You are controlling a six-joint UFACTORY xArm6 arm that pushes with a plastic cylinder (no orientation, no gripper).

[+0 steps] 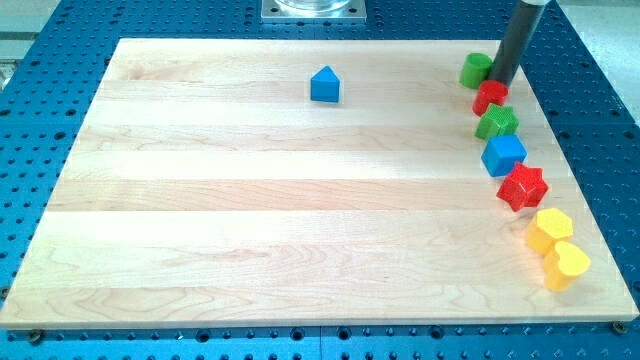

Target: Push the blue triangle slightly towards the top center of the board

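A lab bench: a wooden board [300, 200] on a blue perforated metal table [60, 50].

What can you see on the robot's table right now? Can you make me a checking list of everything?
Surface: wooden board, pale and flat, on a blue perforated table.
Job's things: blue triangle alone near the view's top centre, far from my tip.
Clutter: a column along the view's right edge: green block, red block, green star, blue cube, red star, yellow hexagon, yellow heart.
Grippers: none fitted; my tip sits between the top green block and the red block.
Cables: nothing seen.
Surroundings: metal base plate at the view's top.
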